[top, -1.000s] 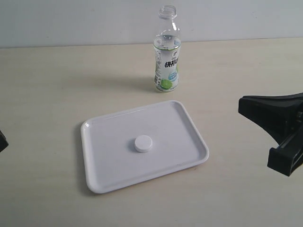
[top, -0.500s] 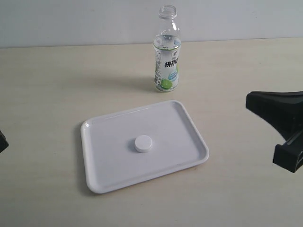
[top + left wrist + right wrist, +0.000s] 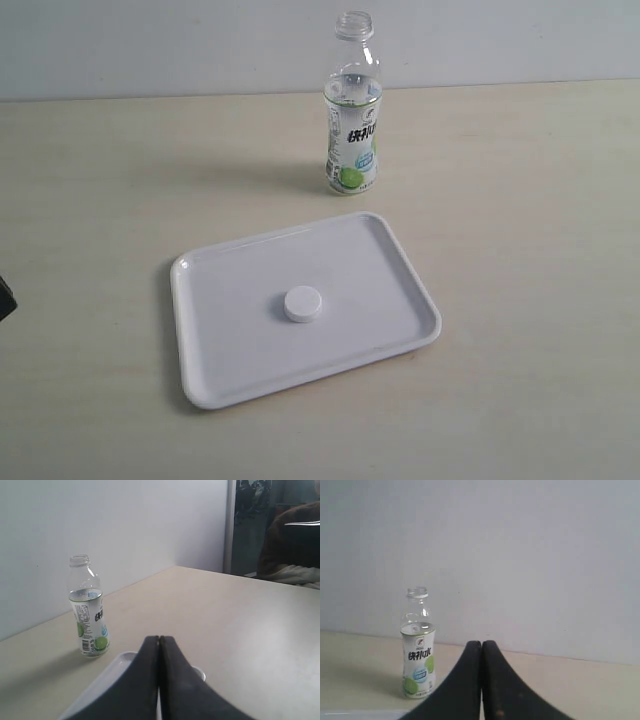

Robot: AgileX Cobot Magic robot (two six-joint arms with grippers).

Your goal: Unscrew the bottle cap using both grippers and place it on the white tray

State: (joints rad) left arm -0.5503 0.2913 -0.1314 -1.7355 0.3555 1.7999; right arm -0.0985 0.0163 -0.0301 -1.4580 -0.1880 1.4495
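Note:
The bottle (image 3: 352, 110) stands upright and uncapped at the back of the table, with its green-and-white label facing forward. In front of it lies the white tray (image 3: 230, 330), and the bottle cap (image 3: 303, 304) rests flat near the tray's middle. Neither gripper touches anything. A dark sliver at the exterior view's left edge is all that shows of the left arm (image 3: 5, 297). My left gripper (image 3: 159, 639) is shut and empty, with the bottle (image 3: 89, 615) and the tray (image 3: 117, 667) beyond it. My right gripper (image 3: 481, 644) is also shut and empty, facing the bottle (image 3: 418, 655).
A pale wall (image 3: 150, 45) runs along the back edge of the beige table (image 3: 520, 200). In the left wrist view, dark furniture or clothing (image 3: 292, 540) shows beyond the table's far corner. A strip of the tray's rim (image 3: 360, 713) shows in the right wrist view.
The right gripper has drawn back to the right and left the exterior view. The bottle, tray and cap have not moved.

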